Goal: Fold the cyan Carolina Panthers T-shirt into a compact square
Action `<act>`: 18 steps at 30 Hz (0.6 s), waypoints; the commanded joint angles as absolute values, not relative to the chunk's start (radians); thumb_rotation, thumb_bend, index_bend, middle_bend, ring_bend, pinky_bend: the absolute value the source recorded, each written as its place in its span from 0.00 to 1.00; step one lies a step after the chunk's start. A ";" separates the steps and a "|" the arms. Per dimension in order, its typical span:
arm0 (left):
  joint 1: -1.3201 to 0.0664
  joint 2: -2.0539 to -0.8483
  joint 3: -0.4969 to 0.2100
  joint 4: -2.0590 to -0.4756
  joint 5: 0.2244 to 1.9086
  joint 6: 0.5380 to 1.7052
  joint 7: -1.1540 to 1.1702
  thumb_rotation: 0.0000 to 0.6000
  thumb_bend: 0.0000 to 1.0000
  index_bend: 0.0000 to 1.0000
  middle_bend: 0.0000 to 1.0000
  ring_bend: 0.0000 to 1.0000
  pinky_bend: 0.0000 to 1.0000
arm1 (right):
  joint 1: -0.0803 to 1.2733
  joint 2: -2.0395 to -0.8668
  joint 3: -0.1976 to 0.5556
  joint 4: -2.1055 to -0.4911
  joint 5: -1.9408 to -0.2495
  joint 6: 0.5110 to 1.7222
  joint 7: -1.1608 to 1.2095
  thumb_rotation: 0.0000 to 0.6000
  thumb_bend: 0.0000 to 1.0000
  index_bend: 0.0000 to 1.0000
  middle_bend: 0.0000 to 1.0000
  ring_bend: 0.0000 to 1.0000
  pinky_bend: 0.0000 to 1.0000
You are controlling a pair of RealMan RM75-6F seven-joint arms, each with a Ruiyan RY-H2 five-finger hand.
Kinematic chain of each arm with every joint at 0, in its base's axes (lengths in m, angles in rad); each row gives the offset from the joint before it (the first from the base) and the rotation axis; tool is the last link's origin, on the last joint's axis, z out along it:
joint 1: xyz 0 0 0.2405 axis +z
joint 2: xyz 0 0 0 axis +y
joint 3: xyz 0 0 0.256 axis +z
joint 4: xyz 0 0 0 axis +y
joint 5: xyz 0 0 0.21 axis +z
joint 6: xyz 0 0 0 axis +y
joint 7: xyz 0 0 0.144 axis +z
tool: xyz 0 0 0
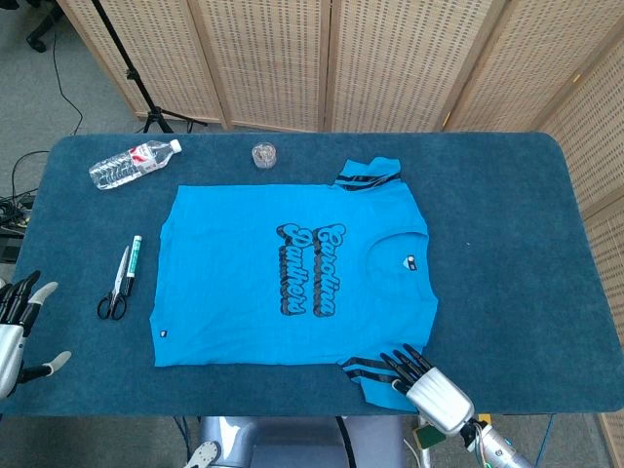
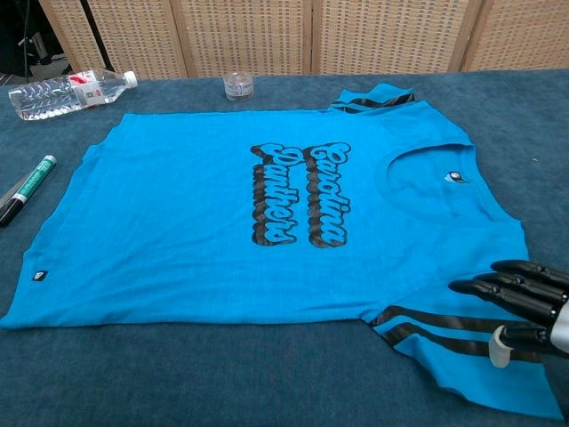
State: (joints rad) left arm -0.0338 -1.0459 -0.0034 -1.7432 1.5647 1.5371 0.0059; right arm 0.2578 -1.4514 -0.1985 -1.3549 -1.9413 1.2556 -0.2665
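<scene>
- Two robot hands show at the near edge of the dark blue carpeted table (image 1: 507,244), one at the left corner, one right of the middle.
- The right hand (image 1: 429,385), with a white back and black fingers, sits low at the near right. Its fingers (image 2: 498,286) lie straight and slightly fanned over the near striped sleeve (image 2: 444,342) of the shirt, pointing toward the shirt's middle. They hold nothing; whether they touch the cloth I cannot tell. In the chest view its pale-tipped thumb (image 2: 500,346) lies apart from the fingers, just above the sleeve.
- The left hand (image 1: 18,327) is at the near left table edge, well apart from the shirt. Its dark fingers point up and spread, the thumb stuck out to the side, with nothing in its grasp. It does not appear in the chest view.
- The cyan Carolina Panthers T-shirt (image 1: 244,283) lies flat and unfolded in the middle of the table, print side up, collar toward the right and hem toward the left. The far sleeve (image 1: 369,174) with black stripes sticks out at the far side.
- A pair of black-handled scissors (image 1: 115,292) and a green-and-black marker (image 1: 133,255) lie side by side on the table left of the shirt.
- A clear plastic water bottle (image 1: 132,164) lies on its side at the far left.
- A small clear glass jar (image 1: 263,154) stands just beyond the shirt's far edge.
</scene>
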 commanded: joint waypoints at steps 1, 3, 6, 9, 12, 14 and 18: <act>-0.034 -1.046 -0.004 -1.743 1.564 1.537 0.005 1.00 0.10 0.00 0.00 0.00 0.00 | 0.259 -1.458 -0.199 -1.348 -1.941 1.260 -0.264 1.00 0.13 0.39 0.00 0.00 0.00; -0.033 -1.045 -0.003 -1.744 1.565 1.538 0.004 1.00 0.10 0.00 0.00 0.00 0.00 | 0.261 -1.460 -0.200 -1.348 -1.941 1.262 -0.260 1.00 0.16 0.40 0.00 0.00 0.00; -0.033 -1.044 -0.004 -1.743 1.564 1.539 0.002 1.00 0.10 0.00 0.00 0.00 0.00 | 0.263 -1.458 -0.201 -1.353 -1.942 1.271 -0.252 1.00 0.18 0.40 0.00 0.00 0.00; -0.034 -1.045 -0.004 -1.743 1.564 1.537 0.003 1.00 0.10 0.00 0.00 0.00 0.00 | 0.266 -1.455 -0.201 -1.359 -1.942 1.273 -0.246 1.00 0.18 0.40 0.00 0.00 0.00; -0.034 -1.045 -0.004 -1.743 1.563 1.537 0.005 1.00 0.10 0.00 0.00 0.00 0.00 | 0.271 -1.454 -0.199 -1.368 -1.938 1.272 -0.244 1.00 0.20 0.40 0.00 0.00 0.00; -0.033 -1.044 -0.005 -1.744 1.562 1.538 0.004 1.00 0.10 0.00 0.00 0.00 0.00 | 0.273 -1.453 -0.199 -1.373 -1.937 1.271 -0.246 1.00 0.21 0.41 0.00 0.00 0.00; -0.033 -1.044 -0.005 -1.744 1.560 1.536 0.004 1.00 0.10 0.00 0.00 0.00 0.00 | 0.276 -1.455 -0.200 -1.378 -1.933 1.266 -0.251 1.00 0.21 0.41 0.00 0.00 0.00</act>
State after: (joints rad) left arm -0.0335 -1.0438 -0.0050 -1.7443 1.5596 1.5362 0.0037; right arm 0.2756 -1.4550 -0.1993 -1.3780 -1.9332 1.2669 -0.2500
